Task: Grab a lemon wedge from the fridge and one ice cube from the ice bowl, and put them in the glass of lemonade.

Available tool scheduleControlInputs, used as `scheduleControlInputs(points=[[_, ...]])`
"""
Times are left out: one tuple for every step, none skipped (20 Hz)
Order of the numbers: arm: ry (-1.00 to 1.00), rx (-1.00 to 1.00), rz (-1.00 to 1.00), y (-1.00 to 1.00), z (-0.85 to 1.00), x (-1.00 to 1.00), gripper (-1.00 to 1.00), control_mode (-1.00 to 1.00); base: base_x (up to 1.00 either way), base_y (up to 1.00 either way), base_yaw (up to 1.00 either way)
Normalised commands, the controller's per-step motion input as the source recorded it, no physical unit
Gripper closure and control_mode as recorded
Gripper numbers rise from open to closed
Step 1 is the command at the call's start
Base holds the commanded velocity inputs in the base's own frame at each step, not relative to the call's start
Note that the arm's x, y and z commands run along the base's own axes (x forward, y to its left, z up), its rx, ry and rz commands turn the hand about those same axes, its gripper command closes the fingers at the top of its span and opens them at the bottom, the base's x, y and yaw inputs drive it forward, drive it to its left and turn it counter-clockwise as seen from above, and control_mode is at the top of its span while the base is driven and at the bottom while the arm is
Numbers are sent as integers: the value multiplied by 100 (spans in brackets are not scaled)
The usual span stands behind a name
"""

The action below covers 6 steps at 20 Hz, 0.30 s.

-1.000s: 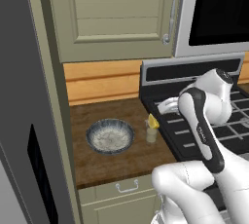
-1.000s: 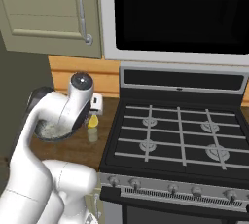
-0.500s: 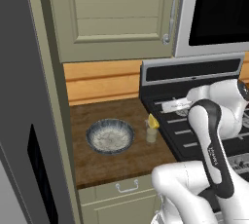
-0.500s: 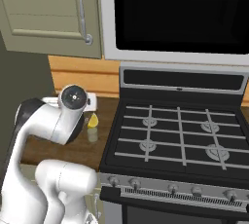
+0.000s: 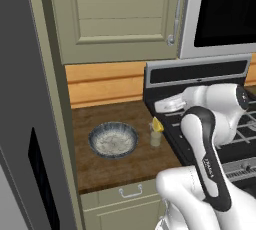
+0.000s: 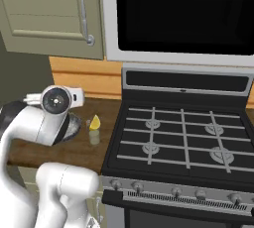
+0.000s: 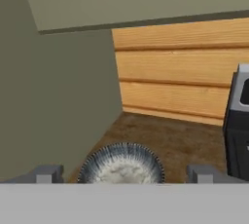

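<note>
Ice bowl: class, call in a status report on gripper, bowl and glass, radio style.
Gripper open, empty, facing the ice bowl. Lemon wedge sits on the glass of lemonade, right of bowl. Nothing between gripper and bowl.

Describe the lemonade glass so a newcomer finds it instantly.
Start at the black gas stove; left of it lies a brown wooden counter. The small clear tumbler of pale liquid stands by the stove's edge, far narrower than the round grey bowl beside it, with a yellow wedge on top.

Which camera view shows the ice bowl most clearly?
The left base view: the ice bowl lies whole and unhidden on the wooden counter. In the right base view the arm covers most of it, leaving a sliver. The hand view cuts off its lower part.
</note>
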Motion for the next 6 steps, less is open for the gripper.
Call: scheduleControlInputs(points=[[0,7,0,-6,20,-11,-100,-100,0,0,0],[0,7,0,0,14,-32,-100,-100,0,0,0],[0,8,0,0,15,-40,-100,-100,0,0,0],[-4,9,0,0,24,-55,-100,-100,0,0,0],[-6,13,0,0,35,-69,-100,-100,0,0,0],[-6,14,0,0,39,-79,-100,-100,0,0,0]])
